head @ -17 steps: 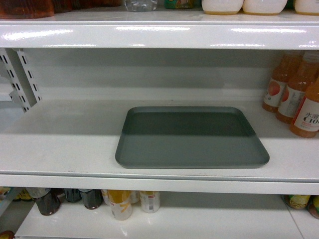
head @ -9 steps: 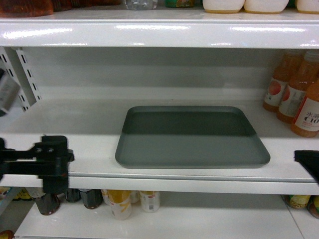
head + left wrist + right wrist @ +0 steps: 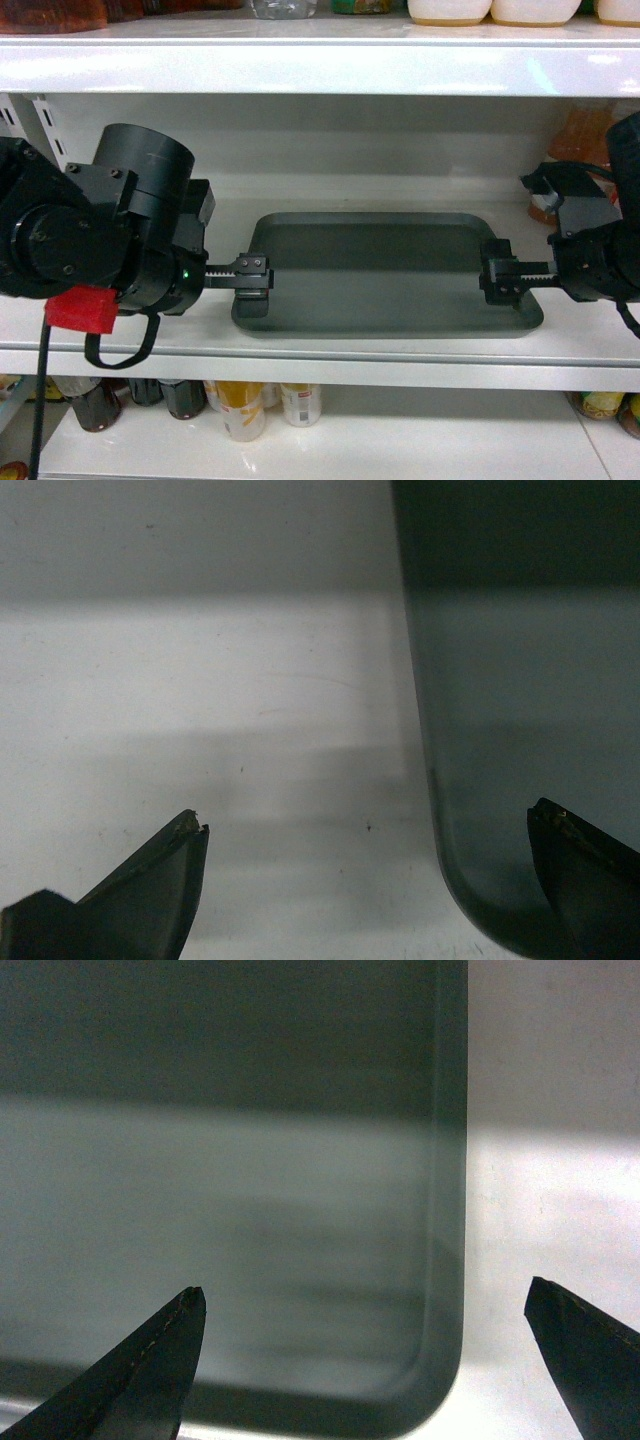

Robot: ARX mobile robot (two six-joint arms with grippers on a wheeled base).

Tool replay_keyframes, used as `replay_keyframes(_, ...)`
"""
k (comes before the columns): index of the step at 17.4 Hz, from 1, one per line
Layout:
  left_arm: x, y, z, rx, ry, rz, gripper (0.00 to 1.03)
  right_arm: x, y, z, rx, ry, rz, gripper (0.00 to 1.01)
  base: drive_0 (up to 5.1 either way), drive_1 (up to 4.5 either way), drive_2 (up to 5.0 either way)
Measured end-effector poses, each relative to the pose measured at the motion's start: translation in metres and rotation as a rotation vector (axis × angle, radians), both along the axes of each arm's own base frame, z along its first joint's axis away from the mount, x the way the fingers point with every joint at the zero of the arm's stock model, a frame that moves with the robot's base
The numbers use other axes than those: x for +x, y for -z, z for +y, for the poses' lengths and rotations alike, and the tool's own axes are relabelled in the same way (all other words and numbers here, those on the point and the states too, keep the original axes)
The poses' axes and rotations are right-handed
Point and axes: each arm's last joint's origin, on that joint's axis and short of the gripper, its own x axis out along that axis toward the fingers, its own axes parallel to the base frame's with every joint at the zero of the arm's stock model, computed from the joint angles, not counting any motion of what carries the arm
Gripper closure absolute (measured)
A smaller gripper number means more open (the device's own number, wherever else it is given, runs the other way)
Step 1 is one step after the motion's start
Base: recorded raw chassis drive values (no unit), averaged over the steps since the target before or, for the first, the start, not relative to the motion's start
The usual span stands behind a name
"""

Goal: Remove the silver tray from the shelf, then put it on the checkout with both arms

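While the grey-green tray (image 3: 385,272) lies flat on the shelf (image 3: 120,300), near the board's rounded front lip, I have one arm at each of its short ends. My left gripper (image 3: 252,285) sits at the tray's left edge close to the front left corner, and my left wrist view shows its two fingers spread wide: one dark fingertip (image 3: 175,865) is over the white shelf board (image 3: 200,730) just outside the tray, the other is over the tray's grey-green surface (image 3: 520,680), with the rim running between them. My right gripper (image 3: 500,275) is at the tray's right edge near the front right corner, also wide open; from the right wrist camera one fingertip (image 3: 170,1345) hangs over the tray floor (image 3: 220,1180) and the other (image 3: 580,1345) over the bare shelf (image 3: 550,1160) beyond the rim, so the rounded corner lies between the two. Neither gripper holds anything, and I cannot tell whether any fingertip touches the tray or the board. Behind the tray's right end, partly hidden by my right arm, stand orange drink bottles (image 3: 578,135). Below the tray's shelf, a lower board carries cans and dark bottles (image 3: 250,405), and above it another white shelf (image 3: 320,70) spans the head view.
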Motion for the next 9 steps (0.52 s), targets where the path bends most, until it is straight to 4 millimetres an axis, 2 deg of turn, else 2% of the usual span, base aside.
replay_keyframes(2, 0.015, 0.012, -0.002, -0.016, -0.016, 0.055, 0.05, 0.021, 0.008, 0.001, -0.017, 0.028, 0.041, 0.03, 0.0, 0.00, 0.0)
replay_keyframes(4, 0.030, 0.014, -0.006, -0.037, -0.035, 0.075, 0.05, 0.045, 0.012, -0.001, -0.031, 0.081, 0.056, 0.03, 0.0, 0.00, 0.0)
replay_keyframes(7, 0.044, 0.013, -0.010, -0.042, -0.033, 0.084, 0.05, 0.068, 0.018, -0.010, -0.033, 0.134, 0.096, 0.03, 0.0, 0.00, 0.0)
replay_keyframes(9, 0.046, 0.015, -0.015, -0.036, -0.033, 0.089, 0.05, 0.076, 0.027, -0.013, -0.037, 0.156, 0.130, 0.03, 0.0, 0.00, 0.0)
